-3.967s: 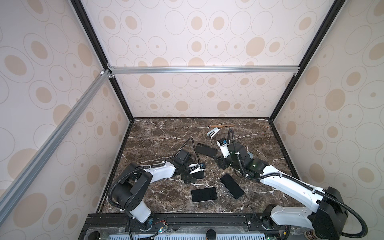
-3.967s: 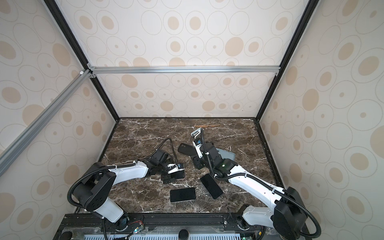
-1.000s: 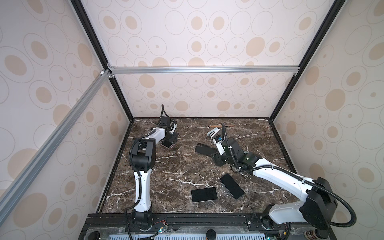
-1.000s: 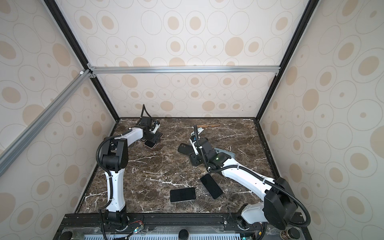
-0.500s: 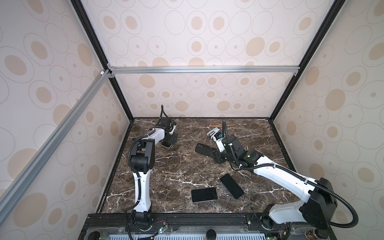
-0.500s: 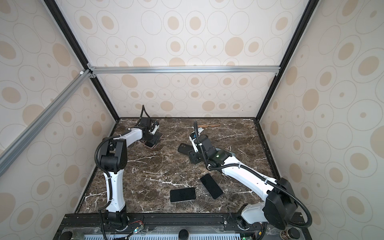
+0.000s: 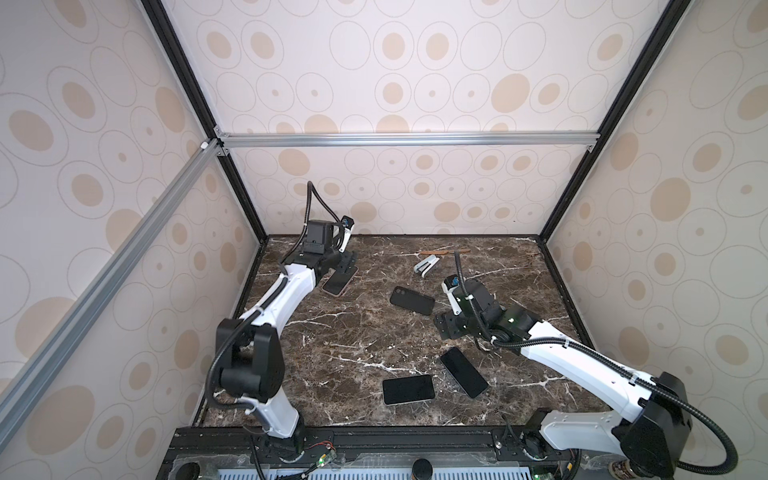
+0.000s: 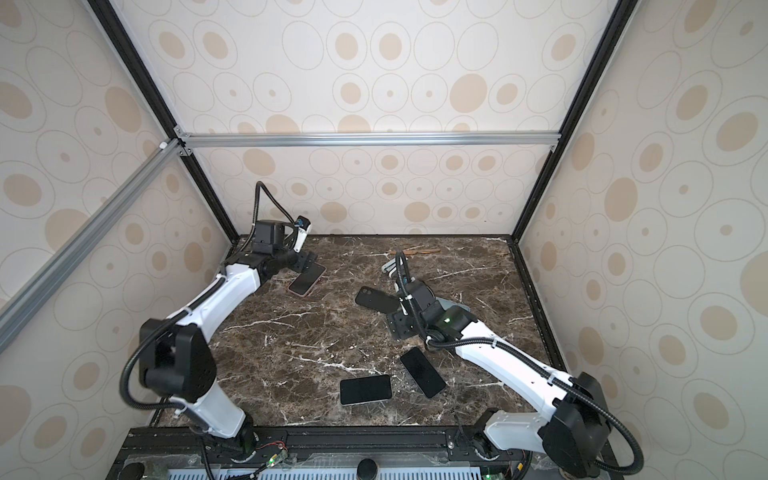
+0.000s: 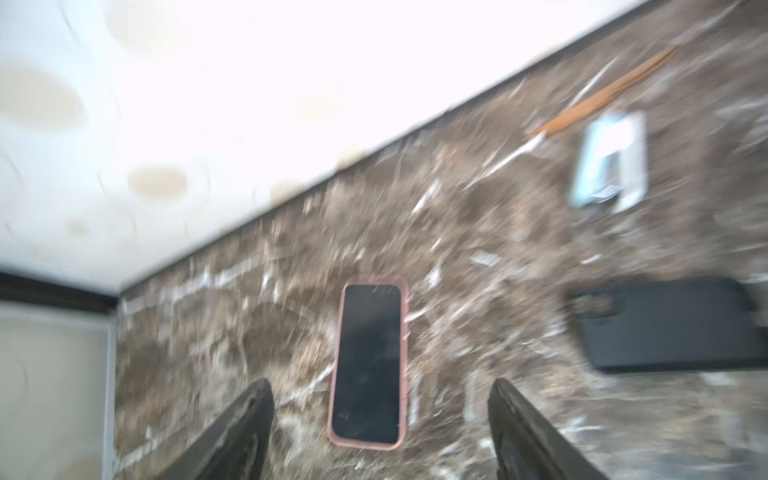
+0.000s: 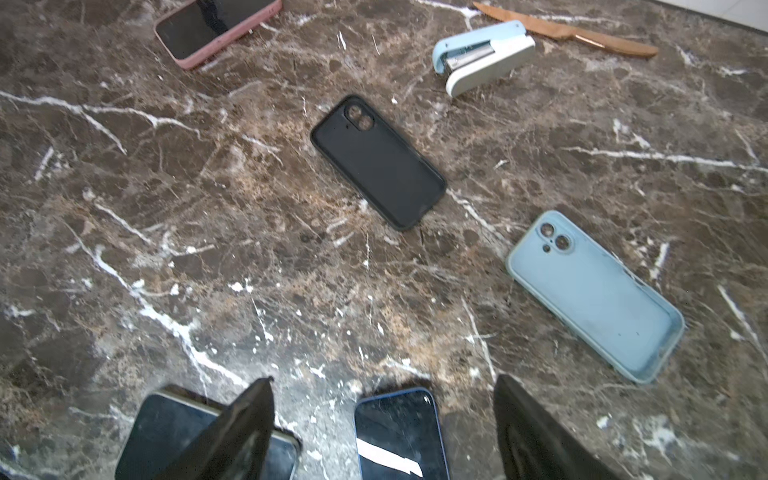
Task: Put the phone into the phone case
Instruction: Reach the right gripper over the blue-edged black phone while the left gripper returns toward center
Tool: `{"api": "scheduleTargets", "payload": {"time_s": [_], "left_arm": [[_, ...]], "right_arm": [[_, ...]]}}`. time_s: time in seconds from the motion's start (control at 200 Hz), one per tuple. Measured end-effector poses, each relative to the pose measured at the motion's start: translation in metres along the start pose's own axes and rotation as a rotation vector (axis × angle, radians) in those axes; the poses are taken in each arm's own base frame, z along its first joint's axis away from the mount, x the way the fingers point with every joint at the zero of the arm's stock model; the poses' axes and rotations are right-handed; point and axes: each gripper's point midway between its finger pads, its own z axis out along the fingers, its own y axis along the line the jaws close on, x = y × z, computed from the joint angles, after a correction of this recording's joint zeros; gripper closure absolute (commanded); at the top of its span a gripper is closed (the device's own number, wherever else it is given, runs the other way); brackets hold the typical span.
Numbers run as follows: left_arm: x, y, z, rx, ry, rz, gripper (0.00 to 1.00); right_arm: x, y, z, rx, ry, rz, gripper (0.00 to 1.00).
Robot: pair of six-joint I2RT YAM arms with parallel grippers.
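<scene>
A phone in a pink case (image 7: 340,281) (image 8: 306,279) lies flat at the far left, just ahead of my left gripper (image 9: 380,386), which is open and empty above it. An empty black phone case (image 7: 412,300) (image 10: 378,162) lies mid-table. An empty light blue case (image 10: 594,295) lies to its right, largely hidden behind the right arm in both top views. Two bare phones (image 7: 408,389) (image 7: 464,372) lie near the front. My right gripper (image 10: 382,384) hangs open over the blue-edged phone (image 10: 401,436), holding nothing.
A light blue stapler (image 7: 426,264) (image 10: 482,56) and a wooden knife (image 7: 442,251) (image 10: 569,31) lie near the back wall. Enclosure walls close in the marble table (image 7: 340,345) on three sides.
The left gripper carried the pink-cased phone from mid-table to the far left corner and now stands open off it. The right gripper drew back slightly toward the front and opened wider.
</scene>
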Motion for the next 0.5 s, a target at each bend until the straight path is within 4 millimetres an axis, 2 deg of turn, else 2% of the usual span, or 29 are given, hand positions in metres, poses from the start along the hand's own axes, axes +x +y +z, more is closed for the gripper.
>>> {"api": "scheduleTargets", "payload": {"time_s": [0.04, 0.045, 0.11, 0.21, 0.285, 0.42, 0.5], "left_arm": [[-0.009, -0.017, -0.014, 0.033, -0.058, 0.039, 0.11], [-0.014, -0.024, -0.023, 0.044, -0.085, 0.055, 0.11], [-0.020, -0.056, -0.043, 0.112, -0.162, 0.129, 0.05], [-0.007, -0.121, -0.076, 0.261, -0.251, 0.263, 0.01], [0.009, -0.154, -0.091, 0.362, -0.286, 0.327, 0.01], [0.036, -0.186, -0.110, 0.475, -0.331, 0.387, 0.01], [0.045, -0.195, -0.117, 0.505, -0.354, 0.415, 0.01]], "right_arm": [[0.010, -0.004, -0.003, 0.006, 0.022, 0.019, 0.09], [0.013, -0.005, -0.003, 0.007, 0.027, 0.022, 0.09], [0.030, -0.011, -0.006, 0.013, 0.063, 0.047, 0.09], [0.067, -0.019, -0.007, 0.026, 0.150, 0.093, 0.06], [0.092, -0.025, -0.004, 0.039, 0.201, 0.127, 0.06], [0.133, -0.035, 0.004, 0.069, 0.294, 0.184, 0.06], [0.145, -0.036, 0.008, 0.078, 0.333, 0.202, 0.06]]}}
